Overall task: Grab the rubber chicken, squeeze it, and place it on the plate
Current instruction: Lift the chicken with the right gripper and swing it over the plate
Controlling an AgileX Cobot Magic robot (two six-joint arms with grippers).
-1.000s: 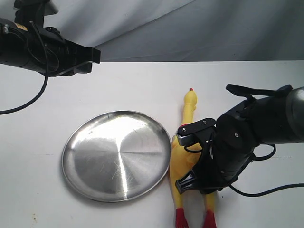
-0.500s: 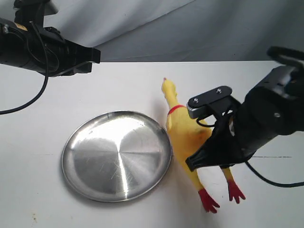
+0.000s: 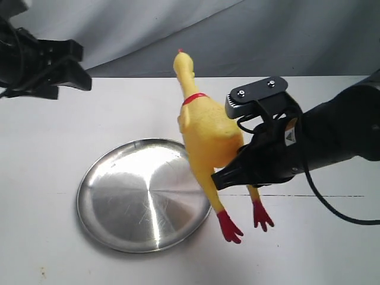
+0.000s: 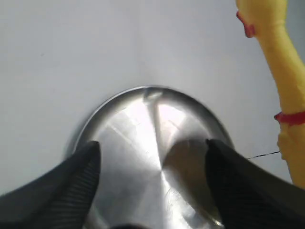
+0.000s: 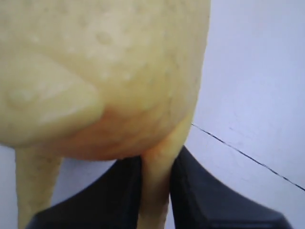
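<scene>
1. The plate (image 3: 127, 202) is lying flat on the white table (image 3: 47, 130), nearest the exterior viewpoint. It is carrying nothing, and its scratched steel is reflecting light.
2. The red feet of the rubber chicken (image 3: 208, 133) are dangling just beside the plate's right rim. In the exterior view one leg is crossing in front of that rim.
3. The right gripper (image 3: 228, 177) is grasping the rubber chicken from the side away from the plate. In the right wrist view its black fingers (image 5: 121, 191) are pinching the toy (image 5: 105, 71) where a leg joins the underside of the plump body. The jaws are standing clenched on the rubber, with only that narrow part between them.
4. The toy's body is being held raised above the plate's right edge and is leaning, head uppermost, toward the plate's centre. The red collar, thin neck and red comb are pointing toward the far side of the plate.
5. A thin dark line (image 3: 338, 196) is running across the table on the right of the plate, passing under the right arm.
6. The left gripper (image 3: 80, 68) is hovering beyond the plate's far left rim. Its jaws are standing released and spread apart. In the left wrist view the two fingers (image 4: 71, 186) are framing the plate (image 4: 143, 124), with nothing between them.
7. A grey cloth backdrop (image 3: 267, 35) is hanging behind the table, farthest from the plate.
</scene>
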